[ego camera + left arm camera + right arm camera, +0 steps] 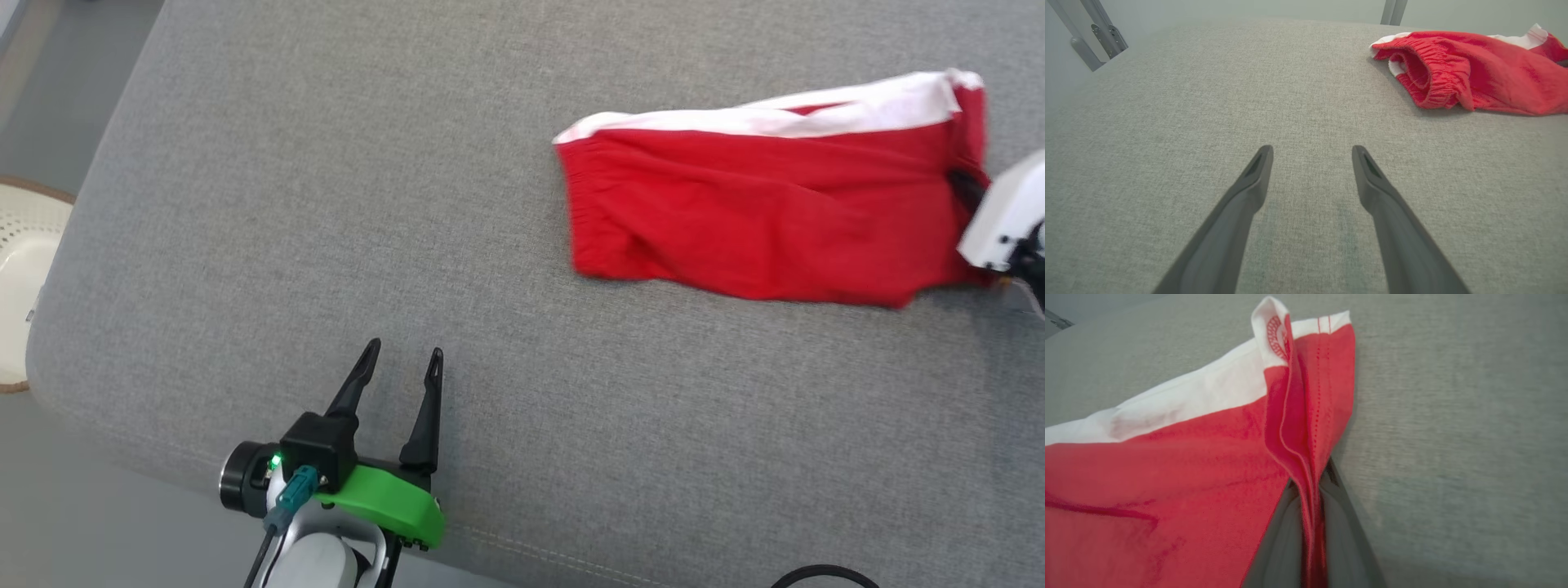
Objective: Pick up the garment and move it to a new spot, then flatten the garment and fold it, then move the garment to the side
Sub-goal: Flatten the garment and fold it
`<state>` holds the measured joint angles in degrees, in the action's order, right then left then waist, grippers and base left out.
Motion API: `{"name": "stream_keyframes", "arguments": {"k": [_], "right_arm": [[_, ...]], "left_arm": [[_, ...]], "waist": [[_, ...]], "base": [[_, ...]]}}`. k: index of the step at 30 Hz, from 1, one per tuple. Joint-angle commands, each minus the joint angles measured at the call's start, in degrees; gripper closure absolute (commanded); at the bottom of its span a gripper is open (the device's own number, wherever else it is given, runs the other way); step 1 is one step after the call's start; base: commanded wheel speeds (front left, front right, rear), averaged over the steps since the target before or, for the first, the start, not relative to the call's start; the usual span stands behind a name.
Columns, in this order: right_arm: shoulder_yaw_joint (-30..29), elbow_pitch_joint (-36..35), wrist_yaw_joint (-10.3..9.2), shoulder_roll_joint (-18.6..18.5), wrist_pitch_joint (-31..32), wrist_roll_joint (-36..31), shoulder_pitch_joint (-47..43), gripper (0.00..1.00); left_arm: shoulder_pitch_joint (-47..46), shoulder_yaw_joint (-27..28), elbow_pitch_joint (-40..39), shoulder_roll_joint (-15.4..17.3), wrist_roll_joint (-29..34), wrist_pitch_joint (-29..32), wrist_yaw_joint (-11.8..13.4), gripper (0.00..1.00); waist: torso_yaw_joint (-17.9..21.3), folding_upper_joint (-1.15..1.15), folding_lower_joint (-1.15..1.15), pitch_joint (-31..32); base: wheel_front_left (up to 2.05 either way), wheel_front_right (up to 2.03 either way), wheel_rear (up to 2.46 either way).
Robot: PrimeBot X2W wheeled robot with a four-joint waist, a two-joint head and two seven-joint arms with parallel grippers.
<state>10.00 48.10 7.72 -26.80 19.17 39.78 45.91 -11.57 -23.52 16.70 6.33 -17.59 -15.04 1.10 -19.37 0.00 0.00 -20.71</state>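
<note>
A red garment with a white band (767,204) lies folded on the grey cushioned surface (408,204) at the upper right. Its elastic hem faces my left gripper in the left wrist view, where the garment (1478,73) sits at the upper right. My right gripper (1312,486) is shut on the garment's (1208,465) right edge, red cloth pinched between its dark fingers (1339,506). In the head view the right gripper (970,186) meets the cloth at the far right. My left gripper (406,351) stands open near the front edge with nothing between its fingers (1257,171).
A round cream basket (20,269) stands on the floor to the left of the surface. A black cable (824,574) loops at the bottom edge. Grey metal legs (1094,36) rise beyond the far side in the left wrist view.
</note>
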Motion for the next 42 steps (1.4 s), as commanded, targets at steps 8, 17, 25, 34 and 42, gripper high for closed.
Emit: {"name": "stream_keyframes", "arguments": {"k": [8,17,25,34,42], "right_arm": [[-4.6,0.7,-0.24,-4.4,1.2,0.3,-0.1,1.00],[7.3,-17.9,-0.26,8.4,8.0,-1.4,-2.6,1.00],[6.1,-7.4,-0.24,19.7,1.5,-10.9,0.3,1.00],[0.6,9.5,-0.25,23.8,-10.7,-15.8,7.2,1.00],[5.6,15.1,-0.24,23.9,-16.6,-9.4,10.0,0.00]], "left_arm": [[3.1,0.1,1.4,-2.1,1.4,-0.2,-1.3,0.00],[3.9,0.4,4.3,-1.4,2.9,-0.2,-1.3,0.00],[1.5,-1.2,5.5,-2.2,3.6,-0.2,-2.2,0.00],[3.4,-4.0,8.1,-2.7,4.3,-0.2,-3.2,0.00],[4.3,-5.8,9.5,-3.2,3.8,-0.2,-3.0,0.00]], "waist": [[3.8,0.00,0.00,6.8],[6.3,0.00,0.00,8.4],[5.4,0.00,0.00,7.7],[2.7,0.00,0.00,7.8],[2.1,0.00,0.00,9.1]], "base": [[0.00,0.00,0.00],[0.00,0.00,0.00],[0.00,0.00,0.00],[0.00,0.00,0.00],[0.00,0.00,0.00]]}}
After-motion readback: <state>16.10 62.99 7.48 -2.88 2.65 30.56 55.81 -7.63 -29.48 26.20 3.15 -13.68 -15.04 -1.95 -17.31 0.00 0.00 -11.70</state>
